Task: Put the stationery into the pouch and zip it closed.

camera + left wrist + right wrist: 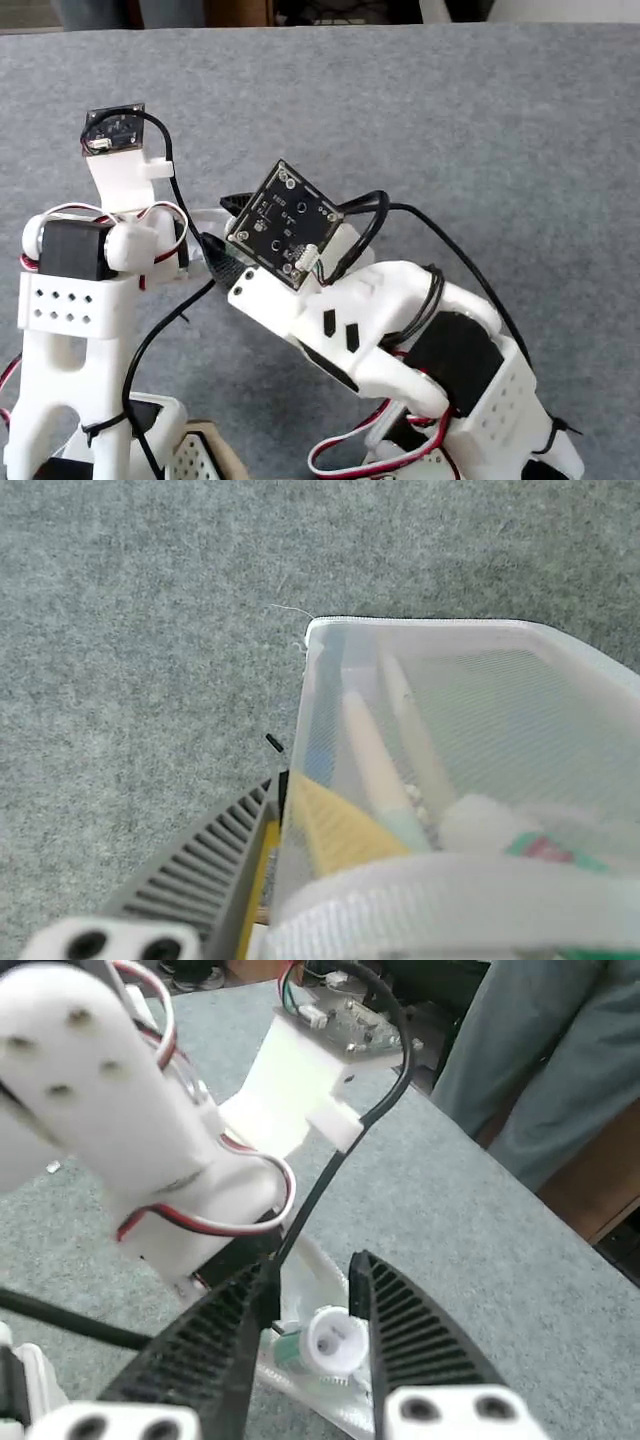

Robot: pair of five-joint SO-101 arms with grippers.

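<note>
On table (470,120), L gripper (276,810) pinches pouch (480,700) edge (pens (372,760) inside); R gripper (312,1268) spread round white cap (335,1340).

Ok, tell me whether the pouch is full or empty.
Not empty: the pouch shows pens through its mesh. How full, or zipped: cannot tell.

Translucent mesh pouch (500,700) flat on grey table (130,680), containing pale pens (372,760).
</note>
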